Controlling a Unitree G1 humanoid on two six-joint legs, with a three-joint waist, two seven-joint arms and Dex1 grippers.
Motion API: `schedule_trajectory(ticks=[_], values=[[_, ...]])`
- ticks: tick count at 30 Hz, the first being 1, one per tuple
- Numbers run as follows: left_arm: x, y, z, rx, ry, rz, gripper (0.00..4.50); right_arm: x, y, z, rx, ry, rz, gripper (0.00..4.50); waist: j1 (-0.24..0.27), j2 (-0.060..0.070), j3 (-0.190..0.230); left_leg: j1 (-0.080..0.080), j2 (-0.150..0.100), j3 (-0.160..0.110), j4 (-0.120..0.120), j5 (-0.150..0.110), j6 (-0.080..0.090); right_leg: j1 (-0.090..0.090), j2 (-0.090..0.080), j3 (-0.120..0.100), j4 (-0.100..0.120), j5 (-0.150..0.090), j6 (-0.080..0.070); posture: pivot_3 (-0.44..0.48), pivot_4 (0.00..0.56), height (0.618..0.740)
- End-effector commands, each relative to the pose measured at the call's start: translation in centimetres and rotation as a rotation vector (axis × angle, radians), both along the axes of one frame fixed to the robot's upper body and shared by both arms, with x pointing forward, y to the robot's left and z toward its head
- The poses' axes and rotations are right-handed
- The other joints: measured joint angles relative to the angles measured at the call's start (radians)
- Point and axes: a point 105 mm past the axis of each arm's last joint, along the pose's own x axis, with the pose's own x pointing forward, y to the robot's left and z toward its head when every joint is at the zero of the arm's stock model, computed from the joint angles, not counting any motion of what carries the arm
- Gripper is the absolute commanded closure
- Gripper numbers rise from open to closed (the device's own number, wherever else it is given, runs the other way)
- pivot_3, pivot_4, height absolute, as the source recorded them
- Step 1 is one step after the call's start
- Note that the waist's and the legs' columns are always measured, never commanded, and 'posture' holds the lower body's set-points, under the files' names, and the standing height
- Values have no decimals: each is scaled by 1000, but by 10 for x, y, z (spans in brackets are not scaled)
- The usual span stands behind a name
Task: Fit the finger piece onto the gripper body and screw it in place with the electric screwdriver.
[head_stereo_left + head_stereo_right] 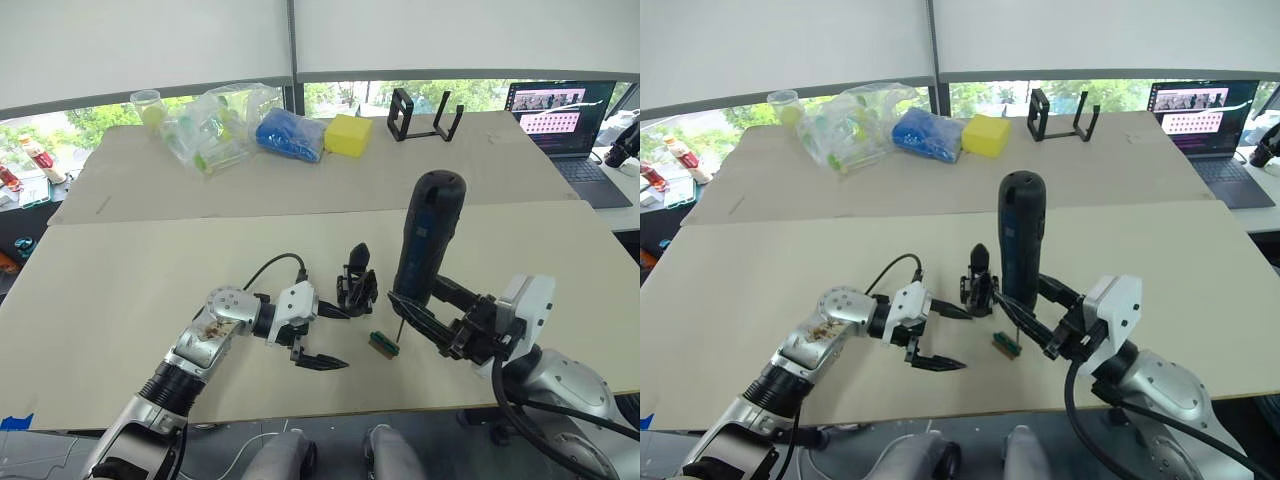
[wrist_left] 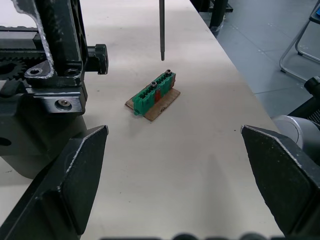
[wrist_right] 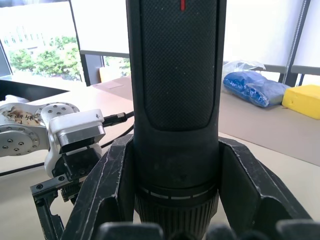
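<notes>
Upright, the textured cylindrical electric screwdriver (image 1: pixel 428 240) sits clamped in the right pincer (image 1: pixel 432 318); left pincer (image 1: pixel 322 335) spread apart.

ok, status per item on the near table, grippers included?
electric screwdriver: upright, clamped in the right gripper, bit hanging just above the green block
green block: lying flat on the table, untouched
gripper body: standing on the table, one finger pointing up
left gripper: open, empty, beside the gripper body
</notes>
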Motion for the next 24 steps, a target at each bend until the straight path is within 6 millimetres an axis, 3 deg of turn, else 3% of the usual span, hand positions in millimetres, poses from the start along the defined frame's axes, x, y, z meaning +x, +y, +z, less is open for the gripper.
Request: schedule_trajectory(ticks=[1, 24], values=[[0, -1, 8, -14, -32, -16, 0, -7, 3, 11, 15, -56, 28, 2590, 0, 0, 0, 0, 0, 0, 0, 0, 0, 0, 0, 0, 0, 0, 0, 0, 150, 740], [0, 1, 9, -18, -41, -9, 0, -7, 1, 7, 5, -58, 28, 2590, 0, 0, 0, 0, 0, 0, 0, 0, 0, 0, 0, 0, 0, 0, 0, 0, 150, 740]])
